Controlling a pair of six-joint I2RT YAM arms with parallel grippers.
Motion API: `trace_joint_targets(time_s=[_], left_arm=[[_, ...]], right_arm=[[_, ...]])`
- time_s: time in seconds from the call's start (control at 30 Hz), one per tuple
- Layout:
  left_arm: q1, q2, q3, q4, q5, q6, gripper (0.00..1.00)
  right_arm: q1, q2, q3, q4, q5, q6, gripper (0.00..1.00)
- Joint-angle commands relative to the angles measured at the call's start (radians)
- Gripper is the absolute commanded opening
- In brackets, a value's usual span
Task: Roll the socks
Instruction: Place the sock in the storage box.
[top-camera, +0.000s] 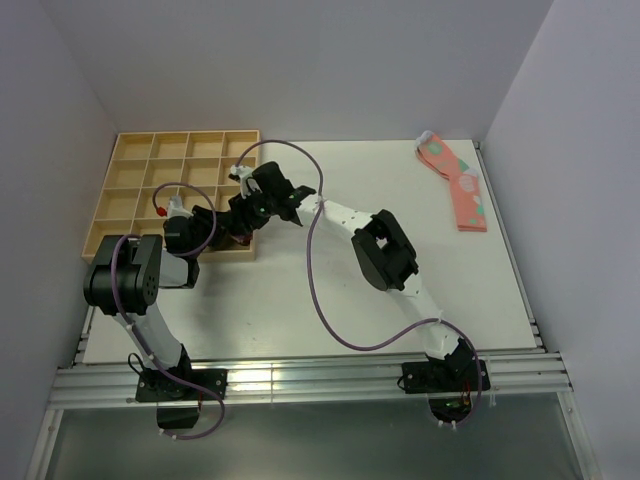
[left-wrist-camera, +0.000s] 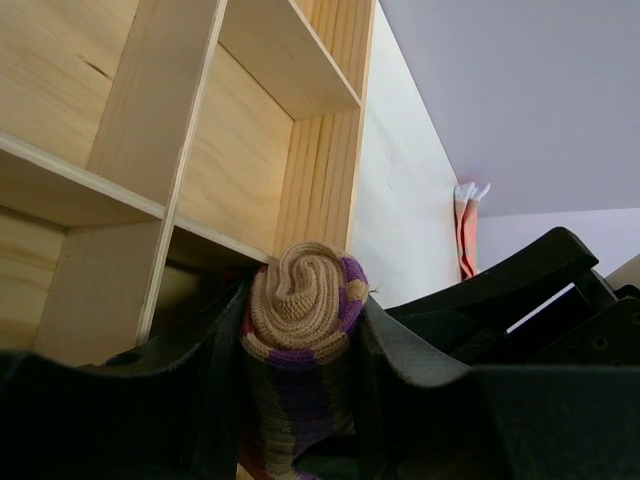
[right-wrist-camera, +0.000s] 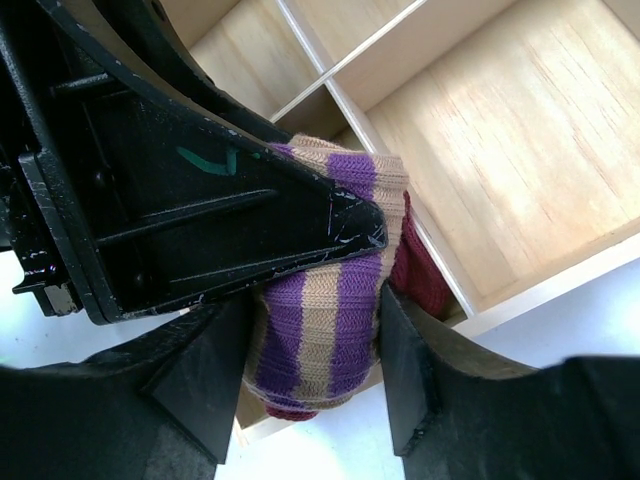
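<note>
The wooden compartment tray (top-camera: 130, 190) is the landmark. At its right edge, the left gripper (left-wrist-camera: 303, 325) pinches a rolled purple-and-tan striped sock (left-wrist-camera: 300, 280) between its fingers. The roll is over the tray's rightmost column; which compartment is unclear. The right gripper (right-wrist-camera: 315, 335) is closing on the same roll from both sides. Well right of the tray, pink patterned socks (top-camera: 458, 185) lie flat.

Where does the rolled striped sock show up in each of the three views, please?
Top external: the sock barely shows, a dark red spot at the tray's near right corner.
Left wrist: sock at bottom centre, spiral end facing the camera.
Right wrist: sock just below centre, stripes showing.
Shared landmark: the wooden tray, behind the sock in every view.
</note>
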Motion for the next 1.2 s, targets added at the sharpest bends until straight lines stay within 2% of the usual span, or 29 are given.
trace_joint_targets(time_s=[0.0,0.2,0.23,0.3,0.5,0.57,0.6,0.7,0.73,0.83,1.0,1.17], left_arm=[[0.007,0.035,0.023,0.000,-0.017,-0.009,0.00],[0.007,0.038,0.023,-0.007,-0.009,-0.010,0.00],[0.007,0.035,0.023,-0.006,-0.009,-0.011,0.00],[0.007,0.029,0.024,-0.015,-0.007,-0.009,0.00],[0.007,-0.002,0.036,-0.072,-0.020,0.008,0.00],[0.005,-0.007,0.038,-0.080,-0.023,0.014,0.00],[0.005,-0.008,0.038,-0.081,-0.024,0.014,0.00],[0.004,-0.004,0.038,-0.080,-0.023,0.011,0.00],[0.005,-0.004,0.038,-0.081,-0.023,0.011,0.00],[0.004,-0.001,0.035,-0.078,-0.023,0.009,0.00],[0.004,0.002,0.038,-0.087,-0.023,0.008,0.00],[0.004,-0.022,0.052,-0.142,-0.035,0.031,0.00]], right_arm=[[0.025,0.011,0.022,-0.035,0.002,0.004,0.56],[0.024,0.029,0.052,-0.063,0.008,0.008,0.37],[0.024,0.028,0.053,-0.067,0.011,0.011,0.27],[0.025,0.029,0.052,-0.072,0.019,0.010,0.16],[0.027,0.020,0.035,-0.078,0.019,-0.007,0.06],[0.027,0.014,0.016,-0.064,0.004,-0.008,0.10],[0.027,0.014,0.018,-0.070,-0.007,-0.012,0.22],[0.027,0.003,0.003,-0.061,-0.056,-0.021,0.43],[0.027,-0.001,-0.013,-0.054,-0.073,-0.024,0.46],[0.027,-0.015,-0.031,-0.044,-0.116,-0.035,0.49],[0.030,-0.020,-0.004,-0.084,-0.081,-0.058,0.50],[0.028,-0.106,-0.122,0.006,-0.049,-0.004,0.53]])
